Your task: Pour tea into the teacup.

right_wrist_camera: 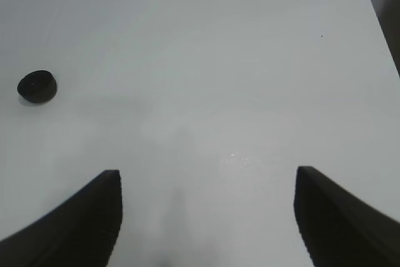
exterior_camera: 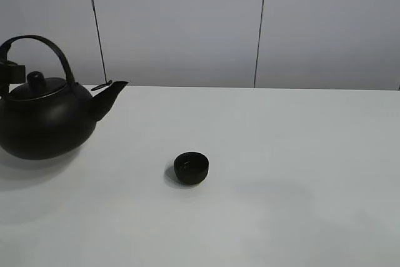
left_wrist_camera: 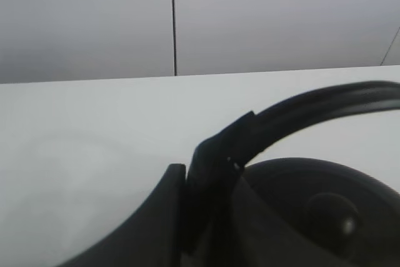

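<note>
The black kettle (exterior_camera: pixel 44 120) with an arched handle (exterior_camera: pixel 53 51) is at the far left of the white table (exterior_camera: pixel 281 173), its spout (exterior_camera: pixel 111 95) pointing right. My left gripper (exterior_camera: pixel 7 70) is shut on the handle's left end; the left wrist view shows its fingers (left_wrist_camera: pixel 169 198) clamped around the handle (left_wrist_camera: pixel 312 104) above the lid (left_wrist_camera: pixel 325 211). The tiny black teacup (exterior_camera: pixel 191 167) stands upright near the table's middle, to the right of and nearer than the spout. It also shows in the right wrist view (right_wrist_camera: pixel 37 86). My right gripper (right_wrist_camera: pixel 207 173) is open and empty over bare table, far from the cup.
Grey wall panels (exterior_camera: pixel 187 23) stand behind the table's far edge. The table's corner and right edge (right_wrist_camera: pixel 375 10) show in the right wrist view.
</note>
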Controlling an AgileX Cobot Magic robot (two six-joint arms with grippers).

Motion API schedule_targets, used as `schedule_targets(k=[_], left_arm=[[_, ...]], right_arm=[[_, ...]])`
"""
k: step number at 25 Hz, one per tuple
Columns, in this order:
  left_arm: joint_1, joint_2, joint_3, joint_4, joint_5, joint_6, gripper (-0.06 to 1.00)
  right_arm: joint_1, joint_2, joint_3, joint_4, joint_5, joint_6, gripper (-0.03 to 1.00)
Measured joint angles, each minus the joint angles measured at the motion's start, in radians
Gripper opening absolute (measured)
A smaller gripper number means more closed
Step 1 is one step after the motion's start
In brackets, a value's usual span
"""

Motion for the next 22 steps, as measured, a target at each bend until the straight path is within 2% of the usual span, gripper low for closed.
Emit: schedule_targets(k=[6, 12, 22], left_arm=[[0.005, 0.051, 0.056, 0.006, -0.095, 0.0, 0.11], [0.005, 0.123, 0.06, 0.069, -0.194, 0.001, 0.11], [0.005, 0.141, 0.06, 0.143, -0.206, 0.042, 0.11]], right_arm=[[0.0, 0.0, 0.0, 0.001, 0.0, 0.0, 0.52], [0.0, 0.0, 0.0, 0.001, 0.0, 0.0, 0.52], [0.0, 0.0, 0.0, 0.001, 0.0, 0.0, 0.52]])
